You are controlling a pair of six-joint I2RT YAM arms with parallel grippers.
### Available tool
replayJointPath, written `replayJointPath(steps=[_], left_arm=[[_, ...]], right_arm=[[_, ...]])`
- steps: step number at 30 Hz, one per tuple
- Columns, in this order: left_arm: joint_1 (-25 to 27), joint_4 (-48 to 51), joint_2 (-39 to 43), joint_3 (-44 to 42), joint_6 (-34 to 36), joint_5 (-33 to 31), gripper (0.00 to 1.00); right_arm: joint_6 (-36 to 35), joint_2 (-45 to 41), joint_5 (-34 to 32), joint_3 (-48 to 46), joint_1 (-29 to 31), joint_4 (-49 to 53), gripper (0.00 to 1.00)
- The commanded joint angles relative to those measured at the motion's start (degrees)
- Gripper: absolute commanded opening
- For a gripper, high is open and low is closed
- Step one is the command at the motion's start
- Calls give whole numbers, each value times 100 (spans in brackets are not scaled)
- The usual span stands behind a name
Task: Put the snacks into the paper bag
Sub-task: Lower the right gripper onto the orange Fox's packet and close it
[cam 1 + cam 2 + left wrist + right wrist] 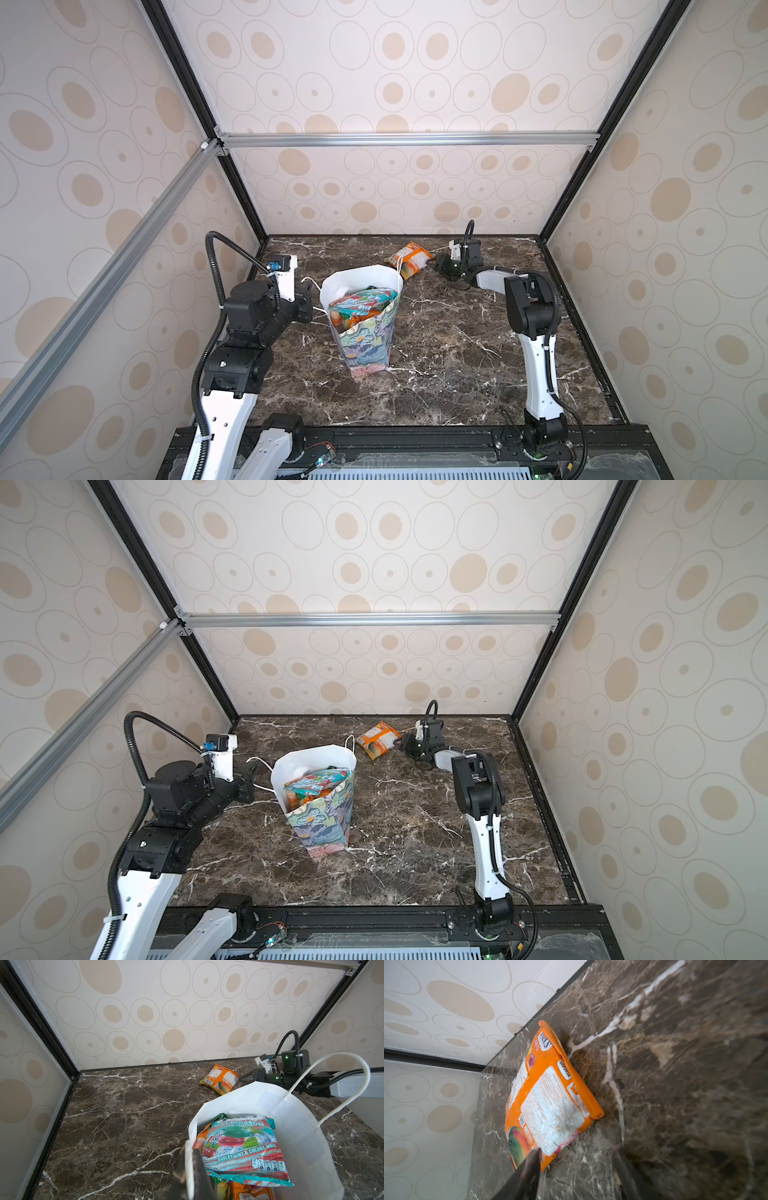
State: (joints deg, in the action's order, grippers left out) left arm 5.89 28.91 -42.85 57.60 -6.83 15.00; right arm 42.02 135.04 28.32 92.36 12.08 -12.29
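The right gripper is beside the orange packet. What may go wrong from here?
The orange packet lies flat and glossy on the marble table, and the open right gripper is only at its corner, so it may slip. The paper bag looks nearly full, with the teal packet on top; one more may slide off. The white cord handle stands up at the rim and may snag it.

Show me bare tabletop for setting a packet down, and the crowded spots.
Bare: the front strip between paper bag and front rail; the stretch between bag and right arm; the back left corner. Crowded: back middle, orange packet at the open right gripper; the bag's left cord handle, held by the left gripper.
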Motion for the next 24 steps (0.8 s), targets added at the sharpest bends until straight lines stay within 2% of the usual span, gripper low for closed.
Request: replayJointPath(steps=[1,15,24], left_arm=[[13,44,5,124,41,-20,1],[9,5,-25,102,41,25,1],[8,20,-31,119,41,83,2]], right_arm=[[215,294,6,247,-21,-56,57],[489,963,-45,975,-19,35,55],[689,1145,152,1030,-16,-276,36]])
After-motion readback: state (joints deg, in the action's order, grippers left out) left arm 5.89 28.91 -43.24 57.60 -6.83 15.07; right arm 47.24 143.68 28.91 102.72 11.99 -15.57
